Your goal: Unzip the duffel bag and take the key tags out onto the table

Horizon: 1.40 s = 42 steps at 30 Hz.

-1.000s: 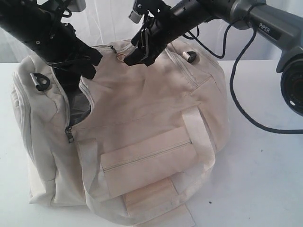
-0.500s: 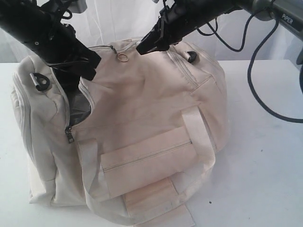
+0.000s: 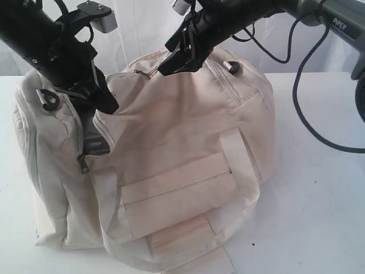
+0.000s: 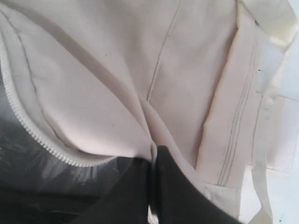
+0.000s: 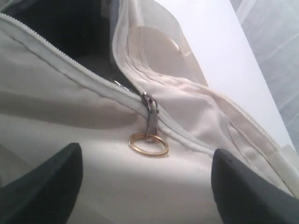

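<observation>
Bench (image 3: 319,217): white, carrying duffel bag (image 3: 182,125), bag sitting left of centre.
Front zip pocket (image 3: 177,191): facing camera, lying zipped.
Main zip: gaping at left end, grey lining (image 3: 94,137) showing.
Left jaws: pressing together on fold of cream fabric at opening edge.
Right jaws: standing wide apart over bag top, straddling gold ring (image 5: 148,144) on zip slider, not touching it.

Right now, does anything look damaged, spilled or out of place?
Nothing stands out. The duffel bag slumps with its top zip partly open; the left gripper pinches the fabric by the opening, and the right gripper is open with the gold zip ring between its fingers. No key tags show.
</observation>
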Motion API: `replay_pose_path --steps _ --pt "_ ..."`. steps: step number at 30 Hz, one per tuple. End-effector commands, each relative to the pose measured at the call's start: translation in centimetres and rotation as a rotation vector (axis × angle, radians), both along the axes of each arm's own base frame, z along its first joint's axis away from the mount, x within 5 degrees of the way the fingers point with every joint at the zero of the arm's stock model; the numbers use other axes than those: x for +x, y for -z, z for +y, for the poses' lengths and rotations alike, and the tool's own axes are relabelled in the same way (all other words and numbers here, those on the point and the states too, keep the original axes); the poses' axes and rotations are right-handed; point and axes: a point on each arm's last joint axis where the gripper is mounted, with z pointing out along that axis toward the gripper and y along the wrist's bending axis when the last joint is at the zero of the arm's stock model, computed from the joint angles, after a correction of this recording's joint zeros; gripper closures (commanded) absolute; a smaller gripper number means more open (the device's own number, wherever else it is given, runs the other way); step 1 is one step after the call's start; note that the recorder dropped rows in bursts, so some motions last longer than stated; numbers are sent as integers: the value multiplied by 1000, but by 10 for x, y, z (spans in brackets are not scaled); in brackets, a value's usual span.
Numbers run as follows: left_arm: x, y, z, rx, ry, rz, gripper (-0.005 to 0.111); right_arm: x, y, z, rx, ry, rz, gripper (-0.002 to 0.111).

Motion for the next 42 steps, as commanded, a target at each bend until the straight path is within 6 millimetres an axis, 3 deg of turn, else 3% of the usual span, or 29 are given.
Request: replay_pose_path --steps 1,17,28,35,42 --pt "-10 -7 -3 -25 70 24 107 -6 -2 13 -7 -17 -51 37" --pt "-34 -43 0 -129 154 -106 107 -4 2 13 -6 8 -20 38" --pt "-39 -44 1 -117 190 -90 107 -5 17 13 -56 9 85 38" --pt "-43 -43 1 -105 258 -73 107 -2 39 14 -90 13 153 38" --pt "-43 -43 1 -103 258 -72 107 1 50 16 -99 23 185 51"
